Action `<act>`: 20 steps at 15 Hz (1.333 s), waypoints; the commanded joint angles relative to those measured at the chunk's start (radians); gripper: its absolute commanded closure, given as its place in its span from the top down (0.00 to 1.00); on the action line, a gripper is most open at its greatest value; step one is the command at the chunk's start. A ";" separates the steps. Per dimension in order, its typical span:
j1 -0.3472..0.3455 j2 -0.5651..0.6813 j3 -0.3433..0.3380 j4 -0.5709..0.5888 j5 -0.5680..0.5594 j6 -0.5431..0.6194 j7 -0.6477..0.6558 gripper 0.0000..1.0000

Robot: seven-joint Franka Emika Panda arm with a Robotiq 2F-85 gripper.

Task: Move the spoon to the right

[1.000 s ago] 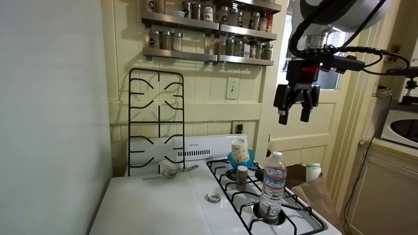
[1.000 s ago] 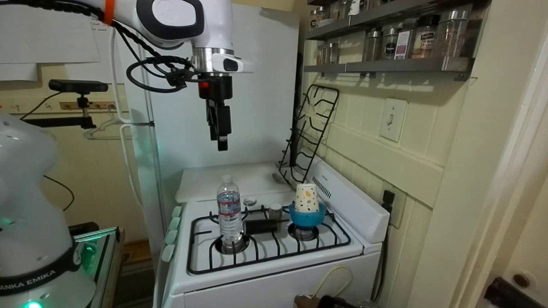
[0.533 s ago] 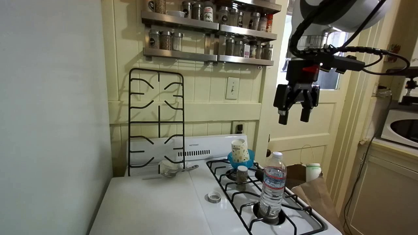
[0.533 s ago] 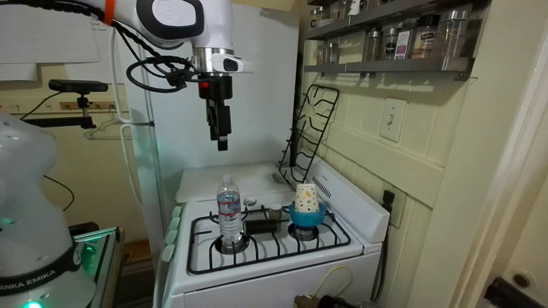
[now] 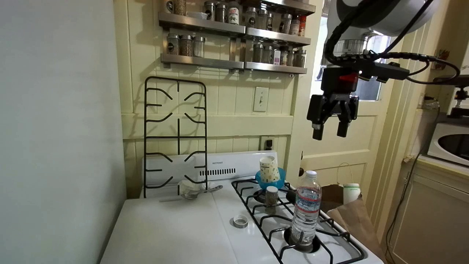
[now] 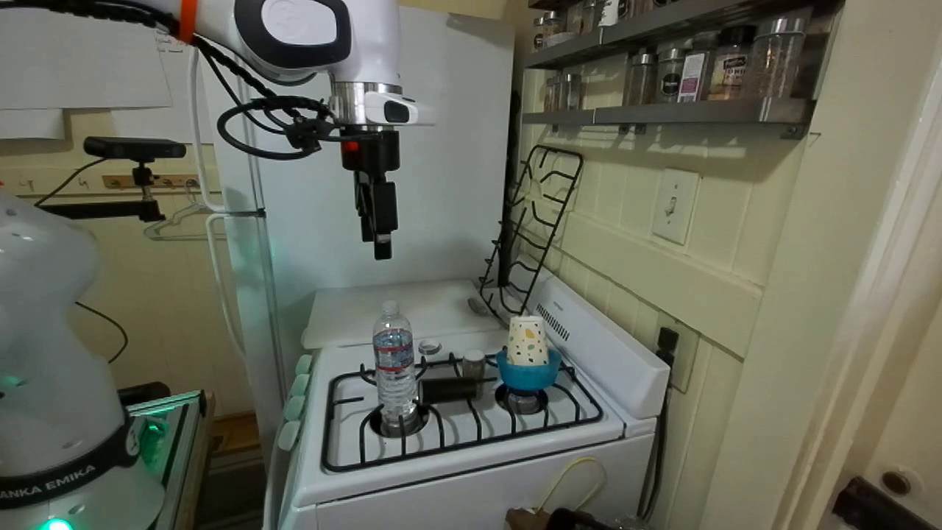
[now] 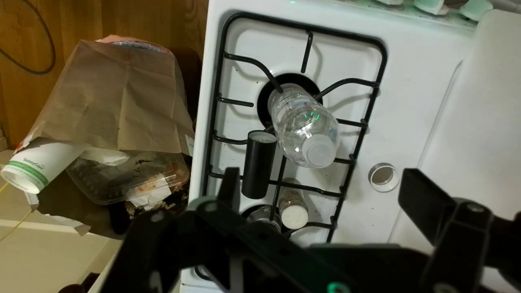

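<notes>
Wrist view: the hand [image 7: 323, 185] has its jaws spread above the bench [image 7: 411, 93] and a clear bottle [image 7: 305, 128]; in an exterior view the spoon [image 5: 215, 189] lies toward the bench's back, near the leaning grate [image 5: 178, 137], well apart from the hand.

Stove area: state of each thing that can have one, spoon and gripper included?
Gripper: open, holding nothing
Spoon: not gripped, by the clear container; in or against it, can't tell
Bottle: upright, capped
Patterned cup: upside down in blue bowl
Jar: upright, capped
Black cylinder: on its side
White ring: lying flat
Spare grate: on end, leaning back
Light switch: position too small to tell
</notes>
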State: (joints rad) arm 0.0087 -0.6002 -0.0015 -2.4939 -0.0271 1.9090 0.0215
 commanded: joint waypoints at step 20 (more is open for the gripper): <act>0.076 0.742 0.220 0.555 -0.037 0.287 0.867 1.00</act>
State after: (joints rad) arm 0.0373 -0.0306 0.2237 -2.0610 0.0115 2.1873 0.7468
